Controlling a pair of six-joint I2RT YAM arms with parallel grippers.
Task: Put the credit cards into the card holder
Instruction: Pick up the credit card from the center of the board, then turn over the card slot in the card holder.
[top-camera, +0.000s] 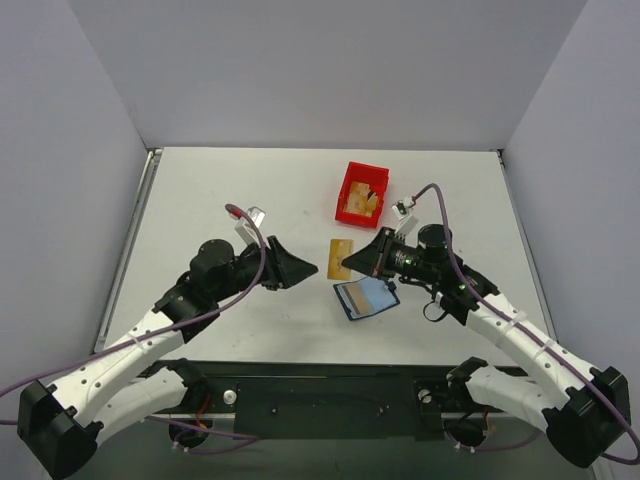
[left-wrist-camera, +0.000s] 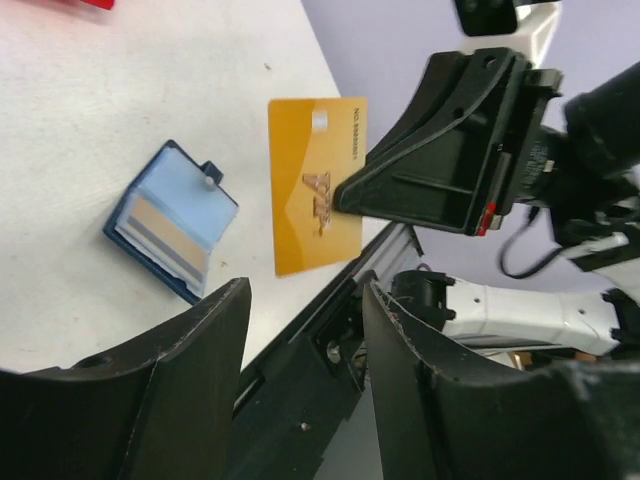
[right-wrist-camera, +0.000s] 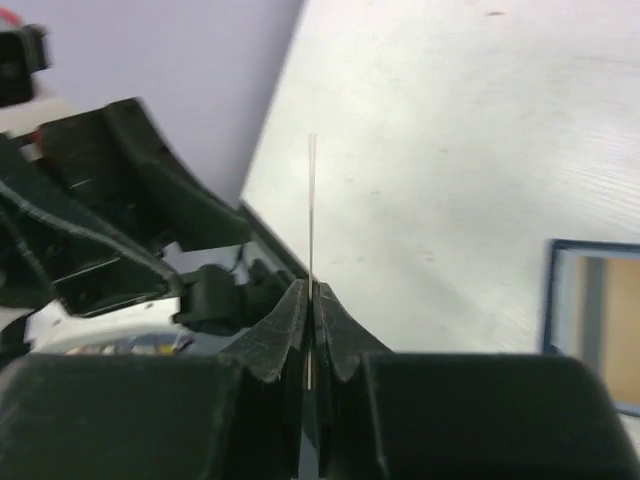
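A tan-gold credit card (top-camera: 341, 259) hangs above the table, pinched at one edge by my right gripper (top-camera: 354, 262), which is shut on it. The left wrist view shows its face (left-wrist-camera: 315, 185); the right wrist view shows it edge-on as a thin line (right-wrist-camera: 312, 200) between the pressed fingers. The navy card holder (top-camera: 365, 297) lies open on the table just below. A second tan card (left-wrist-camera: 155, 225) sits inside its light blue pocket. My left gripper (top-camera: 305, 268) stands open a short way left of the held card, with nothing between its fingers (left-wrist-camera: 215, 330).
A red plastic bin (top-camera: 361, 192) stands behind the held card, with something tan inside it. The table's near edge and the black base rail (top-camera: 320, 385) run just below the card holder. Grey walls enclose the table on three sides.
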